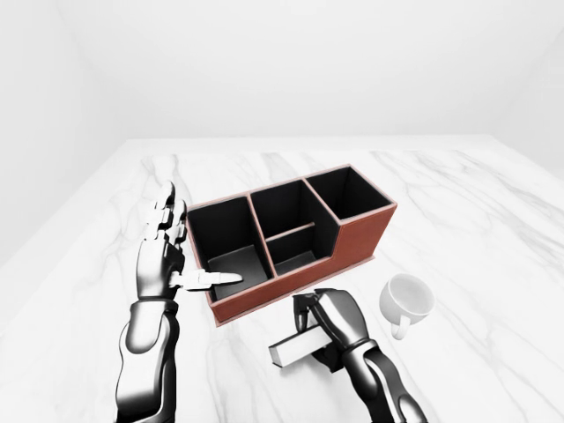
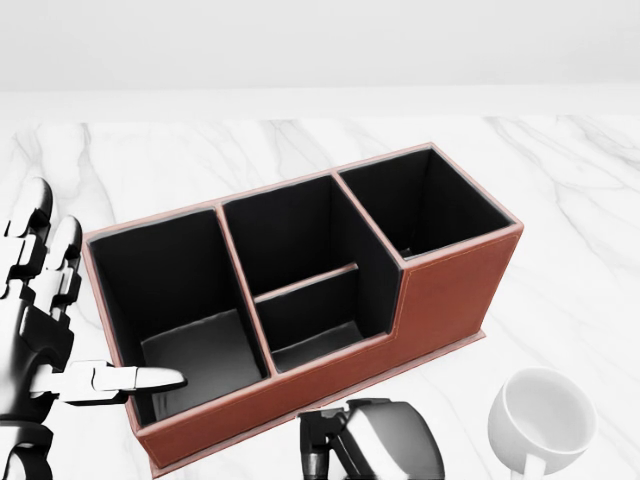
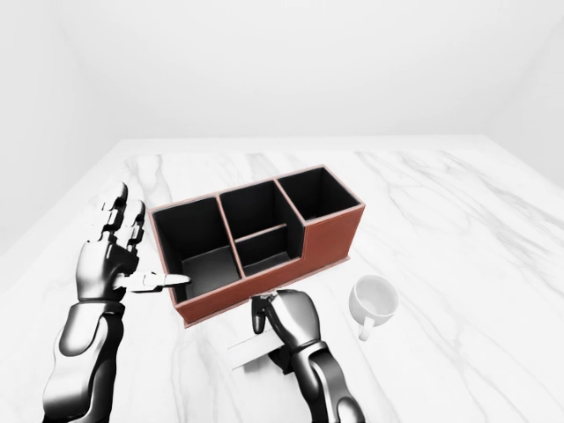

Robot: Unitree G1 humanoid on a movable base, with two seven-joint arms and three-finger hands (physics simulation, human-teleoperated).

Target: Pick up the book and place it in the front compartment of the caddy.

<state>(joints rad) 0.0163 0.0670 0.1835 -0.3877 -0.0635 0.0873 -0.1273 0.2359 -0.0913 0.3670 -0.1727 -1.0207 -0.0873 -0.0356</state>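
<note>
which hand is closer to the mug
Right. The right hand is closed on the book just left of the white mug in the left-eye view; the open left hand is beside the caddy, at its far left end.

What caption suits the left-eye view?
Right hand grips a dark book beside the brown leather caddy; open left hand waits.

The brown caddy (image 1: 357, 238), black inside with 4 compartments, sits mid-frame in the left-eye view. The dark, white-paged book (image 1: 295, 345) lies tilted below it, lower centre.
</note>
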